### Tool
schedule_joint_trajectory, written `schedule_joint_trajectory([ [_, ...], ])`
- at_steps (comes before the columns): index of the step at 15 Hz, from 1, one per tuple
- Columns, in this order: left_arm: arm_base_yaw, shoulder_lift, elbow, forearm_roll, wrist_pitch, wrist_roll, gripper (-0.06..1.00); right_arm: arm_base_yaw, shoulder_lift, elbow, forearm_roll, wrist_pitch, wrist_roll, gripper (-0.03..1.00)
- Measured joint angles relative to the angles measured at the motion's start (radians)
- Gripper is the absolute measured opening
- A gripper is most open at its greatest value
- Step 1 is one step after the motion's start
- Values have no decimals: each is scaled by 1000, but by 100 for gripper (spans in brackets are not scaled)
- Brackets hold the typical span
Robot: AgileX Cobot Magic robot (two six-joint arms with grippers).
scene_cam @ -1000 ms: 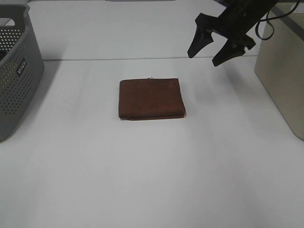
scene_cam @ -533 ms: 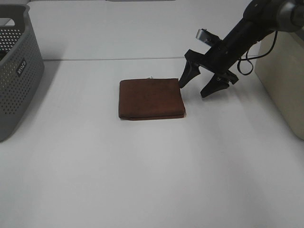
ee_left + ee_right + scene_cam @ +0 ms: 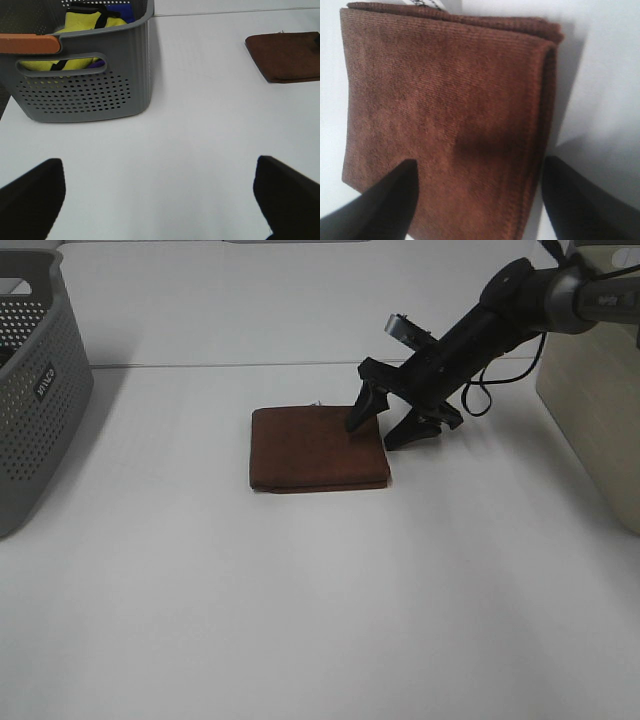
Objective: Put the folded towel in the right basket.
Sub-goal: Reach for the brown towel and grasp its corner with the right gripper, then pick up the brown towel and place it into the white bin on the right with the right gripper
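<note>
The folded towel (image 3: 318,448) lies flat in the middle of the table (image 3: 300,620), well apart from the right basket (image 3: 600,410). It looks soft, light and layered, so pinch every layer at the thick folded edge or it will likely droop open. Your right gripper (image 3: 372,436) is spread, straddling the towel's basket-side edge; the left gripper (image 3: 160,197) hangs with its fingers apart.

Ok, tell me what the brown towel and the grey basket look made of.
The towel: soft cloth, possibly microfibre, matte; fine ribbed weave and stitched edge show. The grey basket: likely moulded plastic, matte; regular holes, rigid ribbed walls.
</note>
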Motion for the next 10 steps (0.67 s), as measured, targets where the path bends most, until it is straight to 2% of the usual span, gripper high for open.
schedule_joint_trajectory([
  [1,0,0,0,0,0,0,97,12,3,0,0,-16,1,62],
  [3,0,0,0,0,0,0,97,15,11,0,-6,-34,18,40],
  [4,0,0,0,0,0,0,97,14,16,0,-10,-40,27,28],
  [5,0,0,0,0,0,0,97,13,17,0,-12,-41,29,10],
  [6,0,0,0,0,0,0,97,13,17,0,-10,-41,29,6],
  [10,0,0,0,0,0,0,97,13,-8,-44,-8,0,27,6],
])
